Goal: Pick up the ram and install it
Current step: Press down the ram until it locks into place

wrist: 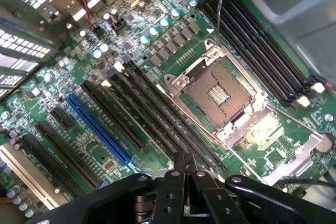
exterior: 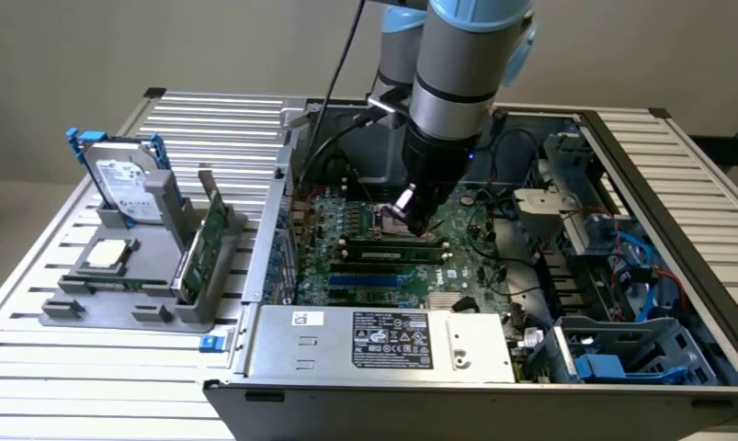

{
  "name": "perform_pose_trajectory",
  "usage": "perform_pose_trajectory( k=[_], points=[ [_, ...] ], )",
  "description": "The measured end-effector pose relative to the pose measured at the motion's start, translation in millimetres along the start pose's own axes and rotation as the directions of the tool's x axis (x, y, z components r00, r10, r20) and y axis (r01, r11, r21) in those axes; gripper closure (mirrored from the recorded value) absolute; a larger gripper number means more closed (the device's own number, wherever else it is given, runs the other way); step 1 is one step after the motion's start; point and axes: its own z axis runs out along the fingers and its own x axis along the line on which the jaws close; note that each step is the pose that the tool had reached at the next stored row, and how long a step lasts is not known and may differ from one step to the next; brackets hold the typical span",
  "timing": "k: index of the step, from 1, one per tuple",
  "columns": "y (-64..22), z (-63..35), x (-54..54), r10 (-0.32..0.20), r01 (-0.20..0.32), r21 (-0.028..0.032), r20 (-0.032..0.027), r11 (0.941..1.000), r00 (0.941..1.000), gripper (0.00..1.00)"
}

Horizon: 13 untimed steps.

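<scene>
Fingers pressed together, empty, low over board beside CPU socket. Ram seated in slot just below fingers; install apparently done.

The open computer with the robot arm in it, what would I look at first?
Probably the grey robot arm reaching down into the open computer case, its fingers shut just above the green motherboard. Next, the empty square processor socket mid-board, and the silver hard drive standing on the exterior view's left.

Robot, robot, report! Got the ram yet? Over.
Hand shut, holding nothing. Long green ram stick sits in green motherboard slot beside hand. Nothing in the way.
</scene>
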Motion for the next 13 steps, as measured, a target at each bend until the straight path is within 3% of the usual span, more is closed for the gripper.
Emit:
perform_pose_trajectory(
  k=[5, 13],
  points=[
    [0.0, 0.5, 0.0, 0.078, -0.078, 0.0043, 0.003, 0.9969, 0.9969, 0.89],
    [-0.1, 1.6, 0.0, 0.183, -0.183, 0.0157, 0.0026, 0.9831, 0.9832, 0.89]
  ],
)
